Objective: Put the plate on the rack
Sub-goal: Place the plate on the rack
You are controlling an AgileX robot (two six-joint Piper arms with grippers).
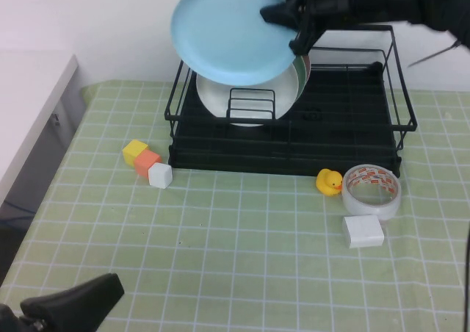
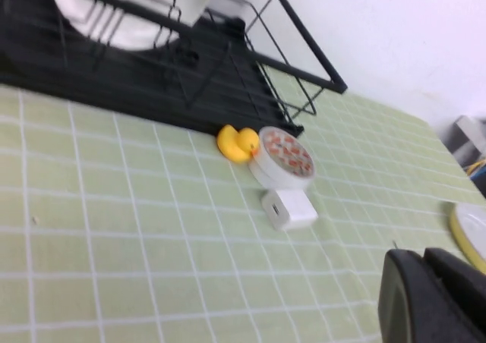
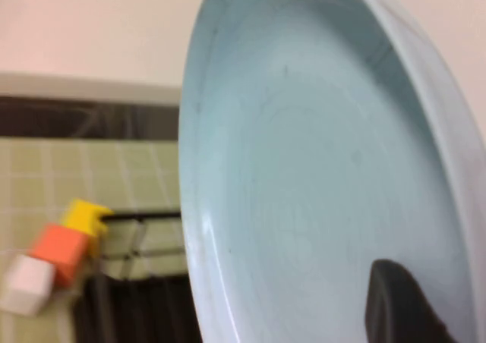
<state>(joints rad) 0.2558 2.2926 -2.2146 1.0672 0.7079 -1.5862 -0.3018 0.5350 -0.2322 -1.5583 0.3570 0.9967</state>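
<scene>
My right gripper point(image 1: 290, 25) is shut on the right rim of the light blue plate point(image 1: 228, 32) and holds it tilted in the air above the back left of the black wire rack point(image 1: 345, 104). The plate fills the right wrist view point(image 3: 304, 176), with one black fingertip point(image 3: 399, 305) lying on its face. A white plate point(image 1: 246, 97) stands upright in the rack's dividers, with a pale green plate's edge point(image 1: 303, 71) behind the blue one. My left gripper point(image 1: 73, 299) is shut and empty, raised over the table's near left corner; it also shows in the left wrist view point(image 2: 433, 301).
Yellow point(image 1: 135, 150), orange point(image 1: 147, 161) and white point(image 1: 159, 175) cubes lie left of the rack's front. A yellow rubber duck point(image 1: 330, 181), a tape roll point(image 1: 371, 191) and a small white box point(image 1: 363, 231) lie at the front right. A grey side table point(image 1: 29, 112) stands on the left.
</scene>
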